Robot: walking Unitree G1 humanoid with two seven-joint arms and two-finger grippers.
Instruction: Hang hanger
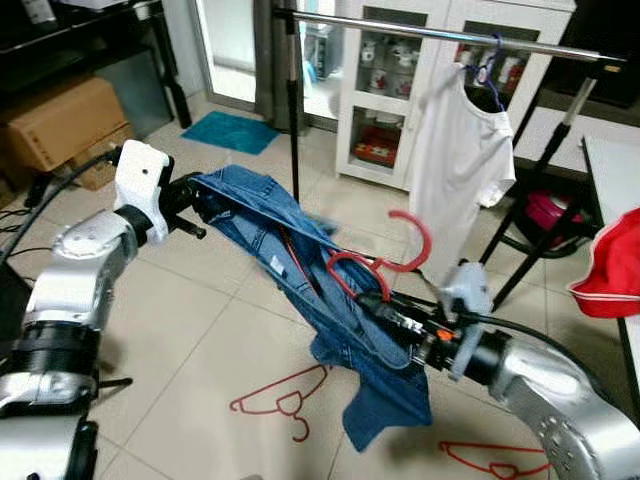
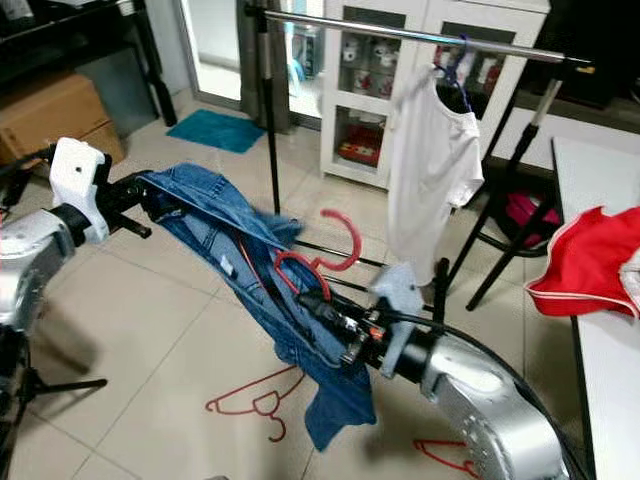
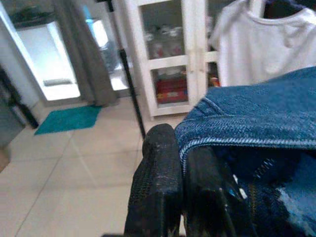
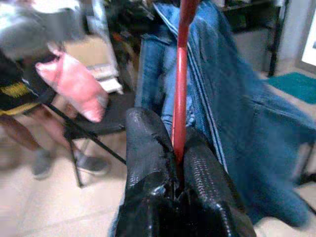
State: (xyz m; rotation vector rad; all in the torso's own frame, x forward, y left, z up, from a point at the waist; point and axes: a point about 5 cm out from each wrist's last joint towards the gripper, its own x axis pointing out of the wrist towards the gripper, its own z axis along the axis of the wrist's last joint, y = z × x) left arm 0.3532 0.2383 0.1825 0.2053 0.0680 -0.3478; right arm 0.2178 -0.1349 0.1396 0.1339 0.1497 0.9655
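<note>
The left gripper (image 3: 182, 192) is closed on the hem edge of a pair of blue jeans (image 1: 300, 270), holding that end up on the robot's left. The jeans stretch across in front of the robot and sag toward the right gripper (image 4: 170, 163), whose fingers are pinched tight on the red hanger (image 1: 385, 262). The hanger is threaded through the denim, its hook (image 1: 415, 235) rising free above the fabric, near the foot of the clothes rack (image 1: 440, 30) and well below its bar. A white T-shirt (image 1: 455, 170) hangs from that bar on a blue hanger (image 1: 487, 72). Two more red hangers lie on the tiled floor (image 1: 200, 330): one (image 1: 280, 398) under the jeans, another (image 1: 495, 458) beside the right arm. A red garment (image 1: 612, 265) rests at the edge of the desk (image 1: 612, 165) on the right. A white cabinet (image 1: 385, 90) stands behind the rack.
</note>
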